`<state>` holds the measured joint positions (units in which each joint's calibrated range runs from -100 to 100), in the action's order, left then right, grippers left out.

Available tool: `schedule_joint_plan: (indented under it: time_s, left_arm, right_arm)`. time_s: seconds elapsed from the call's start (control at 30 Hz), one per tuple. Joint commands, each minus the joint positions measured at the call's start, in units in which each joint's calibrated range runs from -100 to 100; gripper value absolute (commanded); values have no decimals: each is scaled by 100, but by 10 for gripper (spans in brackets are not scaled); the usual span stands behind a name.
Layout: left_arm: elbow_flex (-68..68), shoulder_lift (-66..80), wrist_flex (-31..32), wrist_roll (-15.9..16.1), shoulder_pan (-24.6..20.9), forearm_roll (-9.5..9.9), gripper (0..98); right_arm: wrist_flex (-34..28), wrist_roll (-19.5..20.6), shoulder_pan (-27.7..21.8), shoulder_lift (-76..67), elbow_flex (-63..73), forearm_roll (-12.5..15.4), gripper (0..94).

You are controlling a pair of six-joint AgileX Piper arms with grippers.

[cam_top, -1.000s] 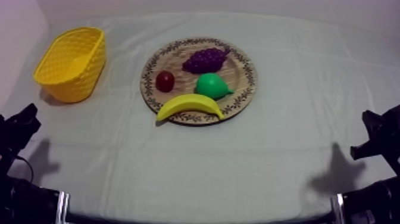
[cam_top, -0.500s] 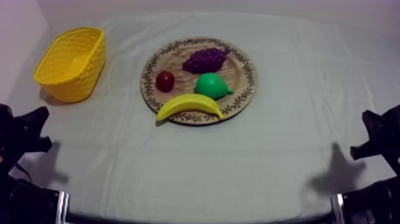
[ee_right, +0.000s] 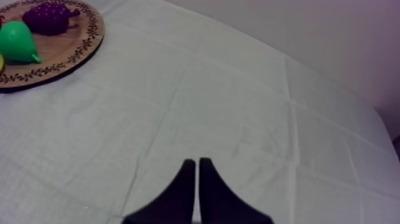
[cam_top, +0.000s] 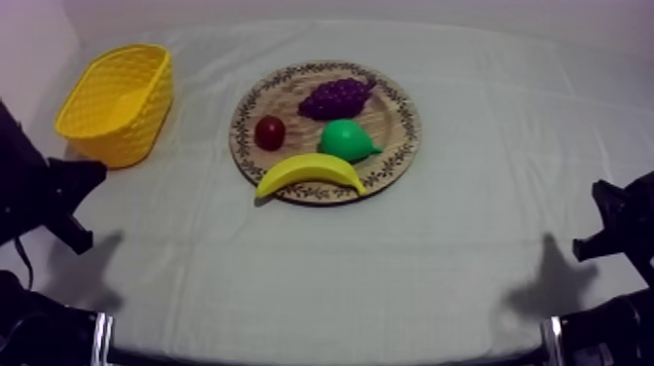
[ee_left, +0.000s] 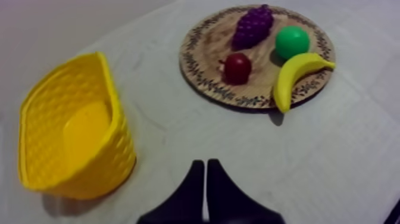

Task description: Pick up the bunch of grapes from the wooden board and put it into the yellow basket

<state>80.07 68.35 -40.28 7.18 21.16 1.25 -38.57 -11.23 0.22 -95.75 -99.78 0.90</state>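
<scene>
- Top view: grapes (cam_top: 336,97) lie on board (cam_top: 394,109); basket (cam_top: 136,127) well apart.
- Left gripper (ee_left: 205,162): fingers together, holding nothing.
- Right gripper (ee_right: 197,161): fingers together; board cut off in its view.

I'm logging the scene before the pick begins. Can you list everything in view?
wooden board: 1, brown with a patterned rim, mid-table
bunch of grapes: 1, purple, far part of the board
small red fruit: 1, red, on the board, basket side
pear: 1, green, middle of the board
banana: 1, yellow, near edge of the board
yellow basket: 1, left of the board, nothing inside
cloth: 1, grey-white, covers the table
left claw: 1, black, shut, near the basket
right claw: 1, black, shut, over bare cloth
</scene>
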Motion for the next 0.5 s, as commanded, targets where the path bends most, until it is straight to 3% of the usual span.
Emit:
schedule_joint_plan:
  time_s: [0.0,0.2,0.47]
  left_arm:
    - [-855,-1194,-122,233,128,-49,0]
    - [-2040,-2789,-386,424,401,-119,0]
    - [-4263,-5101,-1256,631,583,-225,0]
  right_arm:
    - [2,1,1,0,0,1,3]
    - [2,0,1,0,0,1,3]
    - [2,0,1,0,0,1,3]
